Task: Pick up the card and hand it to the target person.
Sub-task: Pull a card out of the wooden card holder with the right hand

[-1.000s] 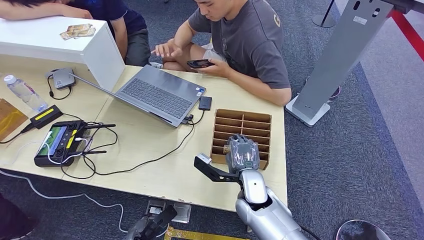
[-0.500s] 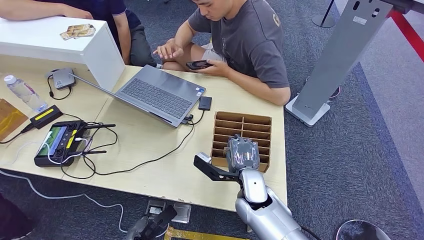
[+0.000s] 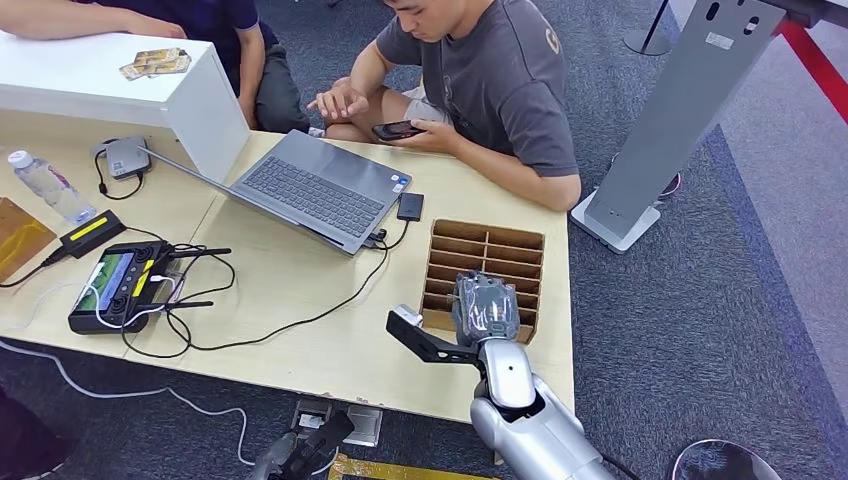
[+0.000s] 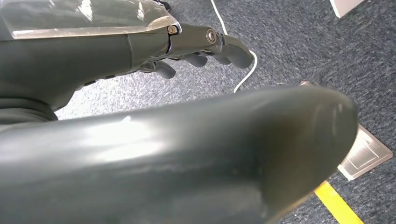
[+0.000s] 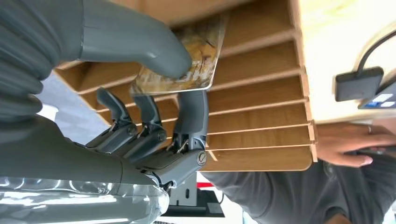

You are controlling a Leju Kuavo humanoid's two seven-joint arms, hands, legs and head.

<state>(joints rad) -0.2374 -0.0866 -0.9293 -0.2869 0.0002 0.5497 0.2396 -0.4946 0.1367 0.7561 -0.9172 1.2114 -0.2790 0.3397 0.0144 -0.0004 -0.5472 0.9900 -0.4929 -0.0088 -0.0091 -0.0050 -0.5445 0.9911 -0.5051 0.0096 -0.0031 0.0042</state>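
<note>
Right wrist view: my right hand (image 5: 140, 116) pinches the card (image 5: 187, 60) by its near edge; it looks thin, light and slippery, so I'd grip firmly.

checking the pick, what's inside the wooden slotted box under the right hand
A patterned card, pinched by the right hand, stands over the slotted box. The visible slots look bare; the hand covers the nearest ones.
</note>
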